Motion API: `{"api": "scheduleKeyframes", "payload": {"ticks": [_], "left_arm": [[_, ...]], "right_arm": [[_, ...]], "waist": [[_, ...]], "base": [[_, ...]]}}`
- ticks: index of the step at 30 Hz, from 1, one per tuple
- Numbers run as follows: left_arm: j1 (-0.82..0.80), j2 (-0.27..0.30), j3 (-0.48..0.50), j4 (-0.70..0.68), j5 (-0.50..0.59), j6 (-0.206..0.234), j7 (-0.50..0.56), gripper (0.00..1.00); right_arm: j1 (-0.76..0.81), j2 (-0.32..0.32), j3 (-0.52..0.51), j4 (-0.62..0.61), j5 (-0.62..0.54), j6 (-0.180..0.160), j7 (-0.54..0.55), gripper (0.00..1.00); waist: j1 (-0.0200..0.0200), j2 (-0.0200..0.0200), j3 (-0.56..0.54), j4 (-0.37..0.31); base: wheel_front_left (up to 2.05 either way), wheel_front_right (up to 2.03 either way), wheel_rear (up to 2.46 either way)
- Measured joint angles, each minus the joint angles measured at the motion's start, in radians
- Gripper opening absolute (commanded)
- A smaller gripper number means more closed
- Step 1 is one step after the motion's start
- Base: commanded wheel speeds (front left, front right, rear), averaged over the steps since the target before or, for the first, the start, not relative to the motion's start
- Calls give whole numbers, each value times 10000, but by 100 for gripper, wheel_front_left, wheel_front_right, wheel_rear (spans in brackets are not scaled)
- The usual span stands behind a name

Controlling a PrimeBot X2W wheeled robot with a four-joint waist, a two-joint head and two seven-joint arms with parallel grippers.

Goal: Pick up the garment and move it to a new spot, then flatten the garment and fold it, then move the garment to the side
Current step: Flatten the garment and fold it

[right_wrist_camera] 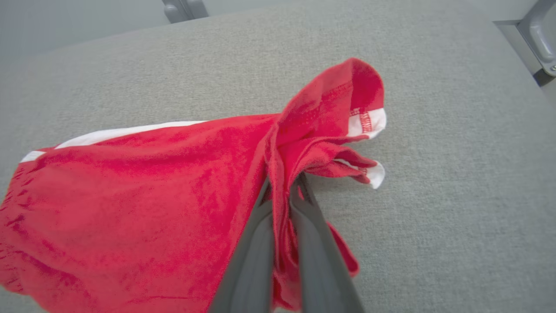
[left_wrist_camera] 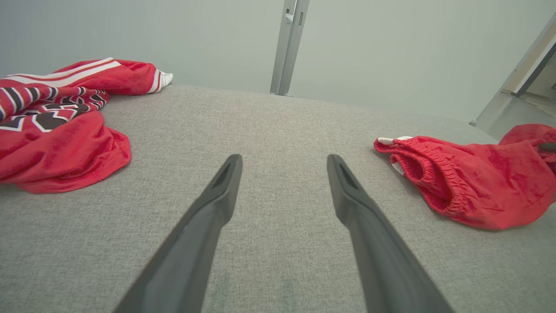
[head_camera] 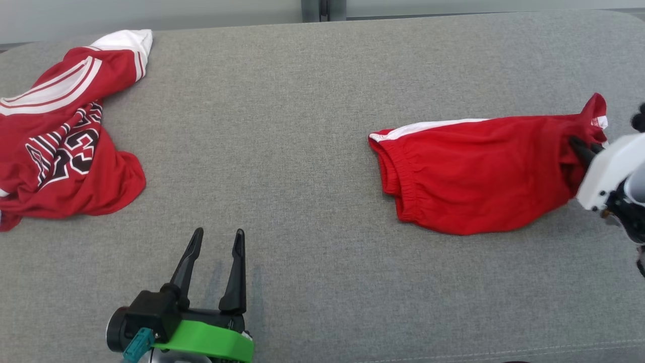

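My right gripper [right_wrist_camera: 284, 187] has its fingers pinched shut on a bunched hem corner of the red shorts [head_camera: 468, 171]. The shorts trail away from the fingertips across the grey bench [head_camera: 302, 126], waistband at the far end. My left gripper [head_camera: 217, 233] sits over bare bench, fingers spread wide. The red jersey [head_camera: 65, 146] lies well off to their left.

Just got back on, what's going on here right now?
The right end effector is shut on one bunched end of the red shorts, which lie on the grey surface. The left end effector is open and empty, near the front. A red jersey lies crumpled on the left.
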Motion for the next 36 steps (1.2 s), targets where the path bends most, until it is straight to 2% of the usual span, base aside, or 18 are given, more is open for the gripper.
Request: {"api": "scheduleKeyframes", "payload": {"ticks": [5, 8, 11, 16, 20, 21, 22, 25, 26, 27, 28, 33, 36], "left_arm": [[113, -146, 207, 6, 128, -63, 0, 100], [90, -259, 249, 15, 247, -150, -2, 100], [-63, -376, 194, 121, 349, -293, 0, 100], [-316, -589, 211, 326, 407, -435, -2, 100], [-306, -658, 347, 458, 424, -493, -4, 100], [-294, -681, 368, 483, 431, -502, -4, 100], [-288, -708, 399, 516, 454, -531, -6, 100], [-281, -823, 468, 594, 481, -608, -13, 100], [-281, -823, 468, 594, 481, -608, -13, 100], [-278, -853, 489, 619, 483, -619, -13, 100], [-272, -884, 508, 635, 491, -629, -15, 100], [-255, -982, 610, 729, 533, -719, -15, 100], [-206, -1007, 715, 798, 575, -759, -15, 100]], "right_arm": [[-165, 426, 1758, -2681, -54, 0, 846, 0], [-176, 861, 2704, -3511, 81, 2, 1363, 0], [-273, 1315, 3219, -3453, 48, 2, 1521, 0], [-546, 2150, 3509, -2452, -355, 2, 1319, 0], [-817, 2433, 3626, -1743, -663, 2, 1344, 0], [-874, 2443, 3655, -1593, -767, 2, 1365, 7], [-936, 2443, 3687, -1482, -846, 2, 1375, 20], [-983, 2449, 3731, -1210, -890, 2, 1423, 29], [-983, 2449, 3731, -1210, -890, 2, 1423, 42], [-986, 2439, 3745, -1133, -963, 2, 1381, 78], [-994, 2420, 3785, -1106, -1053, 2, 1273, 100], [-977, 2431, 4203, -1371, -970, 2, 792, 100], [-755, 2115, 4608, -1950, -970, 2, 562, 100]], "waist": [[0, 0, -16, -119], [0, 0, 10, -137], [0, 0, 35, -75], [0, 0, 70, 107], [0, 0, 97, 242], [0, -1, 101, 264], [1, 0, 107, 281], [0, 0, 127, 326], [0, 0, 127, 326], [1, 0, 126, 336], [0, 0, 124, 342], [1, 0, 59, 323], [0, 0, -41, 301]], "base": [[0, 0, 0], [0, 0, 0], [0, 0, 0], [0, 0, 0], [0, 0, 0], [0, 0, 0], [0, 0, 0], [0, 0, 0], [0, 0, 0], [0, 0, 0], [0, 0, 0], [0, 0, 0], [0, 0, 0]]}}
